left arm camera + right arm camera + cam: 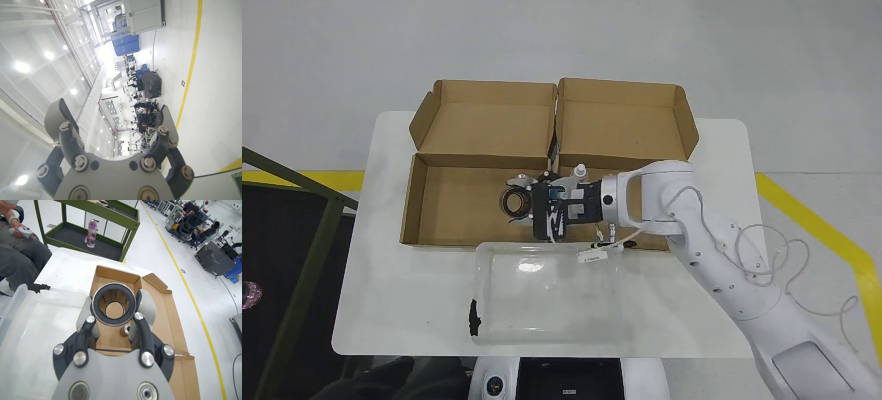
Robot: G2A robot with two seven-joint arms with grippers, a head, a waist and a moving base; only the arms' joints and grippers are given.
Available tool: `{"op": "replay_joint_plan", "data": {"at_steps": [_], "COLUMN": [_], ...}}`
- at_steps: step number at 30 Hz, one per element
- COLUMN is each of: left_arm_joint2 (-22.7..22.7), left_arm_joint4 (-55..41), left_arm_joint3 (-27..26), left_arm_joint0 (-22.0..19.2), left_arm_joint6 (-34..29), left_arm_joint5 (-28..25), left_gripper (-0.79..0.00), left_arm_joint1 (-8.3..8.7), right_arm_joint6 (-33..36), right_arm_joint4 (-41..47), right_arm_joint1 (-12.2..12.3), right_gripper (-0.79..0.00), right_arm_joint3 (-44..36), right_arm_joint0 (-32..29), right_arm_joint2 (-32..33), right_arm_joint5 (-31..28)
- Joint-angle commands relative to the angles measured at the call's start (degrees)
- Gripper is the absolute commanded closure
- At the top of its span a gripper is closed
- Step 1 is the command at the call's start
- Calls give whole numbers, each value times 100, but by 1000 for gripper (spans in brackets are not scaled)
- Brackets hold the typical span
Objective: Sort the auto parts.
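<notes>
My right gripper (pixel 114 306) is shut on a metal bearing sleeve (pixel 114 304) with a black ring face, holding it above the cardboard box (pixel 170 321). From above, the right gripper (pixel 525 203) and the sleeve (pixel 514 203) hang over the near left compartment of the box (pixel 452 205). A small metal bushing (pixel 127 329) lies on the box floor under the gripper. My left gripper (pixel 113 111) stands open, pointing up into the room with nothing between its fingers.
A clear plastic bin (pixel 542 290) sits at the table's front edge, just before the box; its wall (pixel 20 306) has a strip of black tape (pixel 473 318). The box flaps (pixel 492 120) stand open at the back. A green shelf cart (pixel 90 228) stands beyond the table.
</notes>
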Motion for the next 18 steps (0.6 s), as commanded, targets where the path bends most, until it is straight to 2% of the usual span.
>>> {"op": "replay_joint_plan", "data": {"at_steps": [1,18], "left_arm_joint2": [0,0], "left_arm_joint4": [0,0], "left_arm_joint3": [0,0], "left_arm_joint0": [0,0], "left_arm_joint6": [0,0], "left_arm_joint5": [0,0], "left_gripper": [-785,-785], "left_arm_joint1": [0,0], "right_arm_joint6": [-9,71], "right_arm_joint4": [15,219], "right_arm_joint1": [-34,-465], "right_gripper": [0,0], "right_arm_joint3": [174,1650], "right_arm_joint0": [89,739], "right_arm_joint2": [-75,-962], "right_arm_joint5": [49,388]}}
